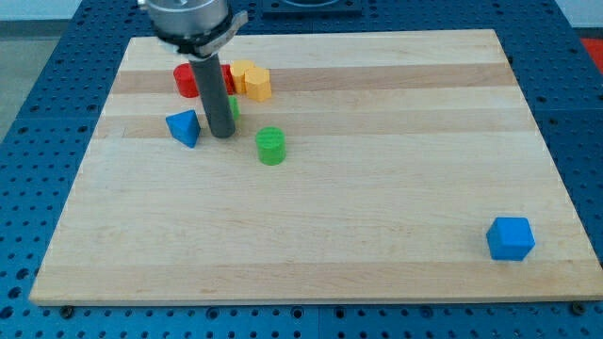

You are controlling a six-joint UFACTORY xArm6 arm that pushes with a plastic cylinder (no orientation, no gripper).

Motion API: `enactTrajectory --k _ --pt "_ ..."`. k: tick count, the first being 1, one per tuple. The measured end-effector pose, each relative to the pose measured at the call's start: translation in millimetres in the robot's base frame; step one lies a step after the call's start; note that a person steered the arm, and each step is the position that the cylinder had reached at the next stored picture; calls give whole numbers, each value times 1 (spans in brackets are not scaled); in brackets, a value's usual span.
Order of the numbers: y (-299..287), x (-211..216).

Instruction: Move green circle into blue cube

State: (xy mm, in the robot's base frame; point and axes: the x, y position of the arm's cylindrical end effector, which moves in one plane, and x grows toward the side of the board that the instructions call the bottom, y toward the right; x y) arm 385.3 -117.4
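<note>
The green circle (pixel 270 146), a short green cylinder, stands on the wooden board (pixel 377 188) at the upper left of the view's middle. The blue cube (pixel 511 238) sits far away near the view's bottom right corner of the board. My tip (pixel 223 135) rests on the board just left of the green circle, a small gap between them. The rod rises from there to the view's top.
A blue triangular block (pixel 185 127) lies just left of my tip. Behind the rod are a red block (pixel 187 81), yellow blocks (pixel 252 81) and a partly hidden green block (pixel 233 106).
</note>
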Motion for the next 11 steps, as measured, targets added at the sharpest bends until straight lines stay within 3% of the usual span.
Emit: enactTrajectory --k 1,3,5,7,9,11 --pt "31 -16" --pt "61 40" --pt "100 68" --pt "100 60" --pt "101 137" --pt "84 115"
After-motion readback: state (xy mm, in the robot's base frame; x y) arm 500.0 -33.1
